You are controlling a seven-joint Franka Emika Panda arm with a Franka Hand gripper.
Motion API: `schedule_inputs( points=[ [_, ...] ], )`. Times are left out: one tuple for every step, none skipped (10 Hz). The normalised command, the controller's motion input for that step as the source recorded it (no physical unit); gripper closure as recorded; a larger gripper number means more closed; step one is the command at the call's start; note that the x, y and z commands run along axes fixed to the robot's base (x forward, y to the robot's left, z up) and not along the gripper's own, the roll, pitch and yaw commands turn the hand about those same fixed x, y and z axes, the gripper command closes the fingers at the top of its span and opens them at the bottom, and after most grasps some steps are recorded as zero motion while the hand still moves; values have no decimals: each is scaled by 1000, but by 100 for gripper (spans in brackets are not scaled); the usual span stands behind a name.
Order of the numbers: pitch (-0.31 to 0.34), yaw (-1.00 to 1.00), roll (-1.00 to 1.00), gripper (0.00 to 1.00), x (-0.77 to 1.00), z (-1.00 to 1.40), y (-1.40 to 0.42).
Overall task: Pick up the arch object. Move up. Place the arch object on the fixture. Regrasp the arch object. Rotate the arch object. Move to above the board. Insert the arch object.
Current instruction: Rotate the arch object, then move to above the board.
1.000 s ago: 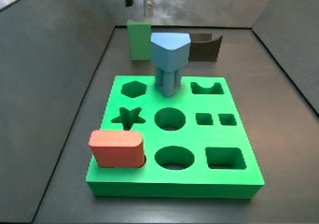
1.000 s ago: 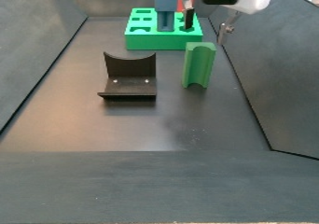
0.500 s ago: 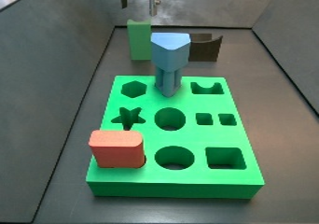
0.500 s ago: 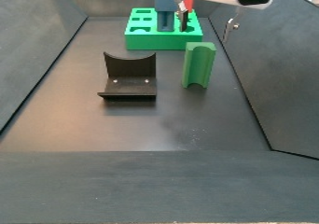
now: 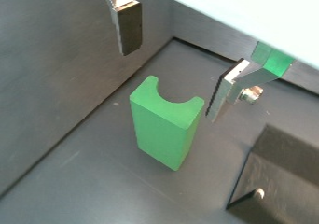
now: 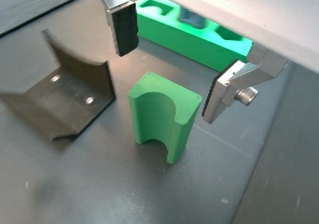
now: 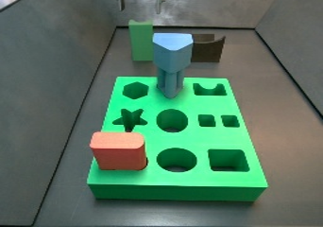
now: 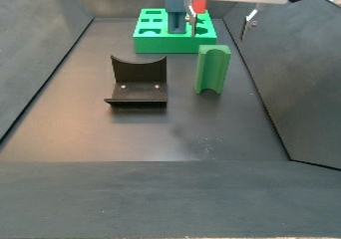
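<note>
Gripper (image 6: 174,67) hangs over the upright arch object (image 6: 163,114) (jaws apart).

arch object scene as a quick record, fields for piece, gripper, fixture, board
arch object: upright on the floor, arch groove at its top end, nothing touching it
gripper: open, above the arch object, fingers either side of it and clear
fixture: on the floor beside the arch object, nothing on it
board: holds a blue-grey peg and a red block; arch hole free

Claw (image 6: 174,67) still above arch object (image 6: 163,116).
</note>
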Motion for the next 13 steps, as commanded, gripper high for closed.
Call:
schedule_inputs(
  points=[
    [30, 723, -7, 0, 38, -26, -2],
    [29, 425, -7, 0, 39, -26, -2],
    [29, 276, -7, 0, 39, -26, -2],
    [29, 142, -7, 0, 0, -1000, 0],
    [8, 87, -8, 0, 17, -1000, 0],
    [-13, 66, -15, 0, 29, -1000, -4],
    [-24, 57, -23, 0, 33, -963, -8],
    [-30, 52, -37, 0, 31, -768, -10],
    [-34, 49, -48, 0, 33, -622, -10],
    [-36, 48, -59, 0, 37, -477, -9],
    [-32, 46, -73, 0, 40, -295, -8],
    [-30, 40, -80, 100, 0, 0, 0],
    [-164, -136, 36, 100, -181, 1000, -261]
  ],
)
